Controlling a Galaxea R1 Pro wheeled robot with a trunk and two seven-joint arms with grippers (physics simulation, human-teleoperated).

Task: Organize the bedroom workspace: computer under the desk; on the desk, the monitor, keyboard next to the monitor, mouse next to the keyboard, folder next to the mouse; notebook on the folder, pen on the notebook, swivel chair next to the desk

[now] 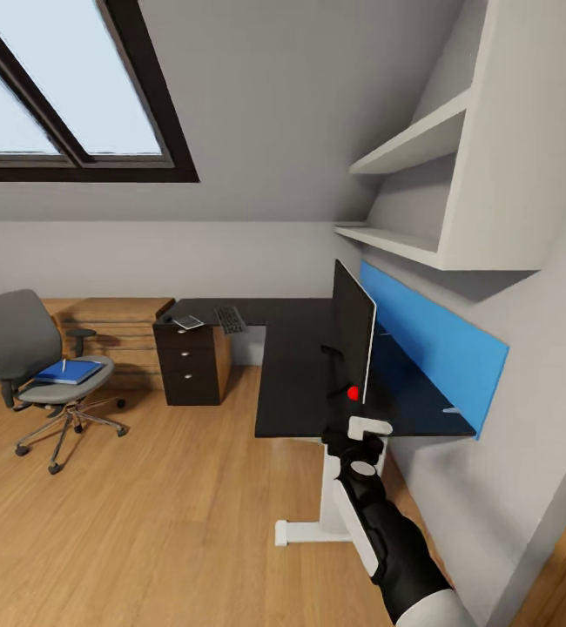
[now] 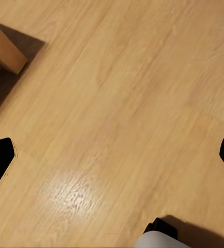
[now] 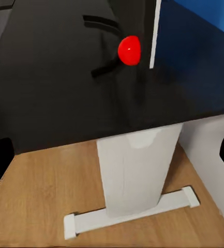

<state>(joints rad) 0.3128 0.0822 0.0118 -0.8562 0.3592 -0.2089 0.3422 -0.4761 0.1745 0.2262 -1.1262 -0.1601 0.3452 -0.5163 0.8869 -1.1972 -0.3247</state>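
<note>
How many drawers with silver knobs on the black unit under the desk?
3: stacked on the black drawer unit under the black L-shaped desk's far end, top, middle, bottom.

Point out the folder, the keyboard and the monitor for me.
folder [image 1: 68, 372], head view, middle of its blue cover.
keyboard [image 1: 230, 320], head view, centre of the keys.
monitor [image 1: 353, 332], head view, centre of the black screen.

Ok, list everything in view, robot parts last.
L-shaped black-topped desk: one, against right wall.
Thin black flat monitor: one, upright on desk.
Slim dark-keyed keyboard: one, far desk end.
Grey padded swivel chair: one, left, away from desk.
Flat bright blue folder: one, on chair seat.
Blue wall panel: one, behind desk.
White wall shelves: two, above desk.
Light-wood cabinet: one, behind chair.
Right hand: one, black and white, near desk edge, open.
</note>
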